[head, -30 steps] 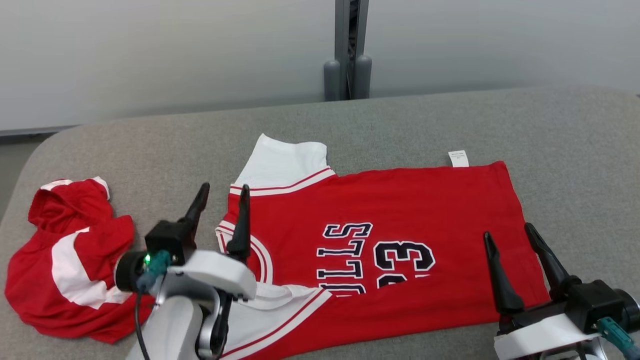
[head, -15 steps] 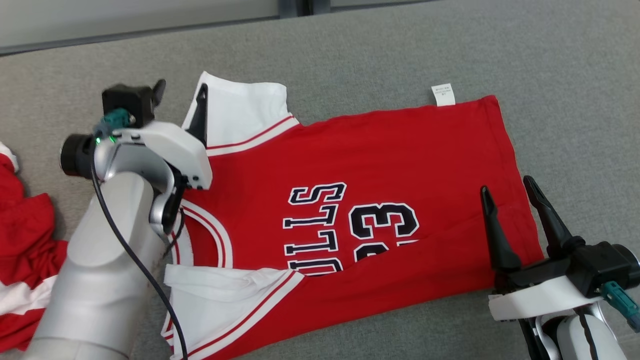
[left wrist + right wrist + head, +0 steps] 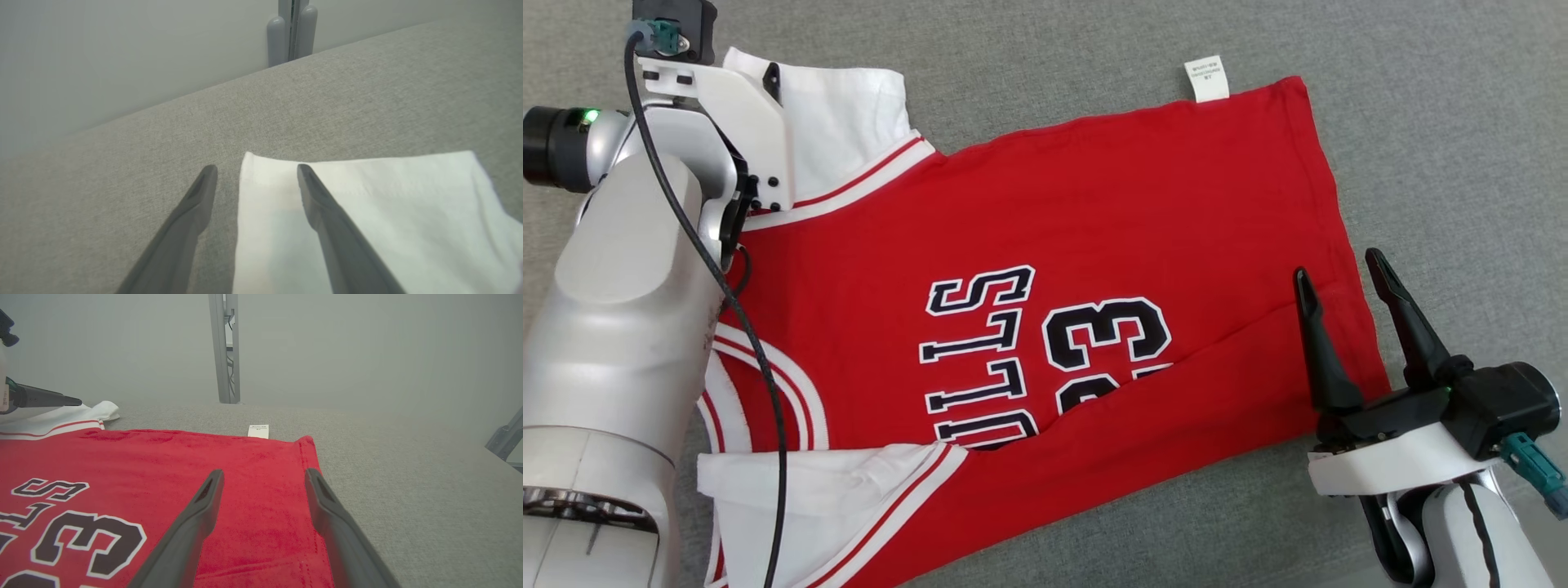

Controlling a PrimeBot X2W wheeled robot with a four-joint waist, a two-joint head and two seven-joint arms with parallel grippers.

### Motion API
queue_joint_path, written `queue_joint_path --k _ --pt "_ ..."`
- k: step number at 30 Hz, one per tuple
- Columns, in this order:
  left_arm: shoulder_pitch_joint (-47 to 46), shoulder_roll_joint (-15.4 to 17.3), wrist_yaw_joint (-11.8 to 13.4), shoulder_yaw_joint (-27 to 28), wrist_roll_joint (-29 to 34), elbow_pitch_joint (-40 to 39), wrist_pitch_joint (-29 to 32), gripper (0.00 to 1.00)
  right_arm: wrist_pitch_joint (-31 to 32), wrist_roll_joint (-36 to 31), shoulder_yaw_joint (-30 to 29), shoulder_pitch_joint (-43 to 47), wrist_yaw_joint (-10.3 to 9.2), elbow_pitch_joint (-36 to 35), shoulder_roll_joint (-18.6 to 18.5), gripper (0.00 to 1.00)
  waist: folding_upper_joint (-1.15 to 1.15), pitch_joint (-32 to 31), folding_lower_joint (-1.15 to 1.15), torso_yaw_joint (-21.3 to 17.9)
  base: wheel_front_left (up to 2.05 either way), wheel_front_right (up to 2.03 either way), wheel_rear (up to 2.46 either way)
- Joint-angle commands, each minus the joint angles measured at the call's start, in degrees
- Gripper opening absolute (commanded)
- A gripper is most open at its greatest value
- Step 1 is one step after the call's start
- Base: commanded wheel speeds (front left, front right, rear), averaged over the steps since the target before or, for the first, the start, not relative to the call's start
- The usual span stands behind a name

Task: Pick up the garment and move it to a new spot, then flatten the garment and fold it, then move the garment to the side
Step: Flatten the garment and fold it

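Garment (image 3: 1045, 237) lies on grey surface (image 3: 1462, 122), left claw (image 3: 256, 168) straddling its sleeve edge (image 3: 242, 204), right claw (image 3: 1336, 265) over its hem (image 3: 1327, 196) (both released).

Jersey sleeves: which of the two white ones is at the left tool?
The far sleeve, at the top of the head view: the open left tool straddles its edge. The near sleeve lies at that view's bottom.

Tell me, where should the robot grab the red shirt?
Probably the red shirt's far white sleeve corner, from above: it lies flat on the grey fabric, and the left gripper's open fingers straddle its edge.
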Motion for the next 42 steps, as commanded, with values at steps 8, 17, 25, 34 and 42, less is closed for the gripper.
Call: queue_joint_path --k 8,17,25,34,42 --pt "-3.1 0.6 1.2 0.7 -0.9 5.0 1.8 0.49 -0.4 1.4 0.3 -0.1 -0.02 0.0 -0.1 1.00 0.00 1.0 0.00 -1.8 0.00 0.00 0.00" --pt "-4.7 -0.6 0.0 -0.8 -0.8 6.4 -0.4 0.00 -0.4 0.1 -0.4 -0.5 -0.02 0.1 -0.1 1.00 0.00 0.1 0.00 -0.9 0.00 0.00 0.00" --pt "-5.4 -2.1 -2.5 -0.6 -2.7 5.2 -3.6 0.00 -0.4 7.1 -0.8 -5.7 -0.01 7.3 -0.3 1.00 0.00 -1.0 0.00 0.7 0.00 0.00 0.00" --pt "-5.4 -2.2 -3.8 -1.6 -3.0 2.7 -4.0 0.00 18.0 13.0 1.0 -22.1 -0.03 19.8 -6.7 1.00 0.00 -1.0 0.00 1.9 0.00 0.00 0.00" --pt "-4.8 -1.2 -4.2 -3.0 -2.2 -2.0 -3.0 0.00 36.3 14.9 4.4 -34.3 -0.02 27.8 -9.7 1.00 0.00 -0.2 0.00 2.9 0.00 0.00 0.00"
